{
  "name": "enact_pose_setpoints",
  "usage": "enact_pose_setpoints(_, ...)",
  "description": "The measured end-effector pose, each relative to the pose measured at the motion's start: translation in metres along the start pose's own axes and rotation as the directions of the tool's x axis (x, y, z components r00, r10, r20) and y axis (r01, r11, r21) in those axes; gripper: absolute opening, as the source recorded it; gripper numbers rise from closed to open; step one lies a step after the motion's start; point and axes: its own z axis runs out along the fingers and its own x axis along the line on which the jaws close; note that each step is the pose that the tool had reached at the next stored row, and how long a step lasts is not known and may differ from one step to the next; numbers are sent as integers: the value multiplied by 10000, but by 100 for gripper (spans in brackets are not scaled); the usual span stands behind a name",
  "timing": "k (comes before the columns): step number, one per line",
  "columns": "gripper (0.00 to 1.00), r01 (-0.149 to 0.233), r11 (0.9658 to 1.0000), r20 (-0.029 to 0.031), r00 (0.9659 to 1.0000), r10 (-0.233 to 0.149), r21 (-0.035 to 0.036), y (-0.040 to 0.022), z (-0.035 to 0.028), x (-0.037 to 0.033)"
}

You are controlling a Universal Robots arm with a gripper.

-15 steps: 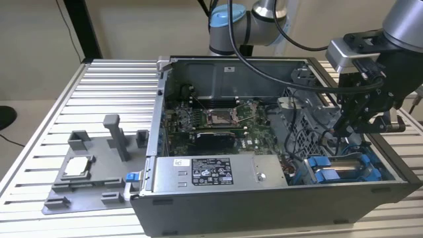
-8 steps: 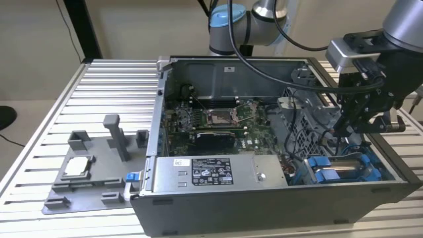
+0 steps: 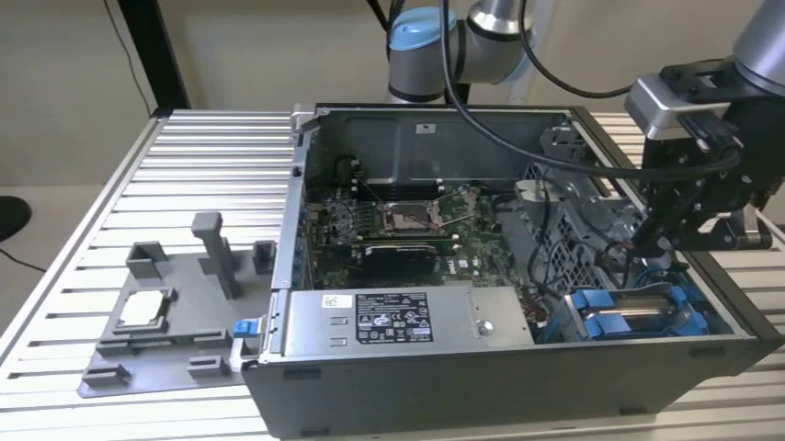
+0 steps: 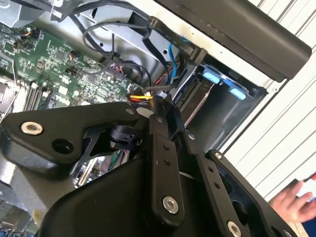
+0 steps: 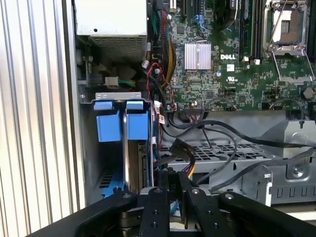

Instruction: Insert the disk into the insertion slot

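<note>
One disk (image 5: pixel 137 126) sits, apparently fully seated, in the insertion slot (image 5: pixel 96 168); gripper (image 5: pixel 175 177) close above, fingers closed together, holding nothing; insertion done.

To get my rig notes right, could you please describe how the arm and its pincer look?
The arm is silver-grey tubing with a light blue joint cap; black cables trail from it. A grey block sits at its wrist. The pincer is matt black, built of flat linkage bars with rounded ends, joined by silver screws.
</note>
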Motion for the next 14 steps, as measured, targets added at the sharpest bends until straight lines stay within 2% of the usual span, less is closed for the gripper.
enact_pose_setpoints(3,0,-12,9999,-18,10000,11,-140,-30,7,39)
enact_pose_setpoints(7,0,-20,9997,-38,10000,19,-235,-76,31,69)
enact_pose_setpoints(11,0,-21,9997,-47,10000,20,-245,-91,70,112)
enact_pose_setpoints(14,0,-23,9997,-87,10000,20,-245,-92,98,126)
